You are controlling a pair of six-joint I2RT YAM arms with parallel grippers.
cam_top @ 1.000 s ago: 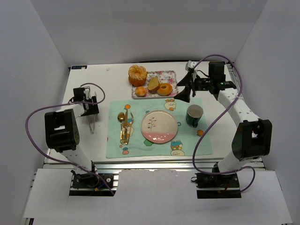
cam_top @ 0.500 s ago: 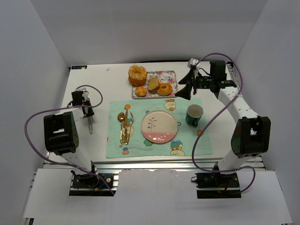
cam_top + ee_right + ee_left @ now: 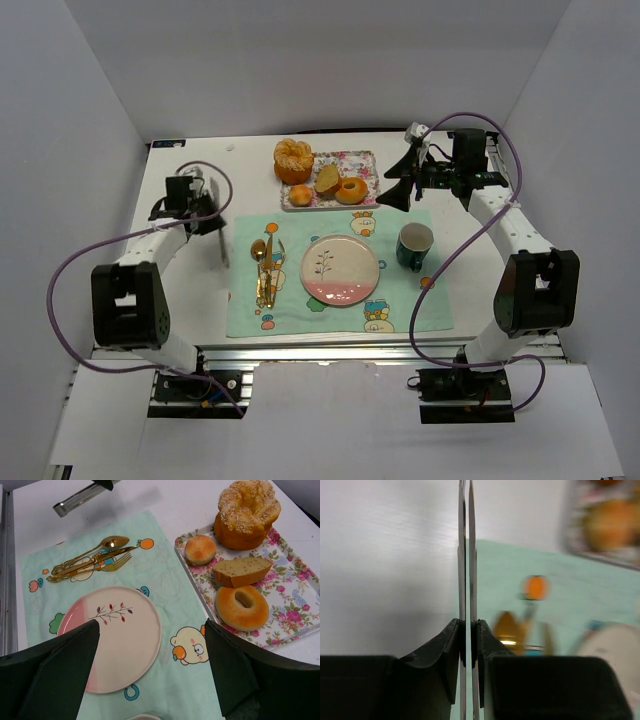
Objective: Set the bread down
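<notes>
The bread (image 3: 293,160) (image 3: 247,512), a big golden bun with a pale ridged top, stands at the far left corner of the floral tray (image 3: 366,160) (image 3: 295,600). My left gripper (image 3: 203,213) (image 3: 468,625) is shut on metal tongs (image 3: 222,245) (image 3: 466,555) (image 3: 75,500), left of the placemat, and the tong tips point away from me. My right gripper (image 3: 392,188) (image 3: 151,625) hangs open and empty above the mat, just right of the tray, well away from the bread.
On the tray also lie a small bun (image 3: 200,549), a bread slice (image 3: 240,571) and a ring doughnut (image 3: 242,607). The mint placemat (image 3: 400,300) carries a pink-and-cream plate (image 3: 340,270), gold cutlery (image 3: 264,270) and a dark green cup (image 3: 414,246).
My left gripper has closed on the tongs and swung them right and away from me, toward the placemat. The right gripper stayed open and barely moved.
</notes>
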